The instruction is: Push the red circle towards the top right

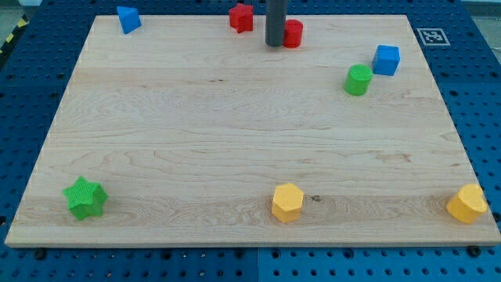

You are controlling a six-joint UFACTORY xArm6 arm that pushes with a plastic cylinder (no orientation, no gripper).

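Observation:
The red circle (293, 34) lies near the view's top edge of the wooden board, a little right of centre. My tip (274, 45) stands right at its left side, touching it or nearly so, and the rod hides the circle's left part. A red star (242, 16) lies just left of the rod, at the top edge.
A blue block (128, 19) sits at the top left. A blue cube (386, 59) and a green circle (358, 80) sit at the upper right. A green star (85, 197) is at the bottom left. Yellow blocks lie at bottom centre (287, 202) and bottom right (467, 204).

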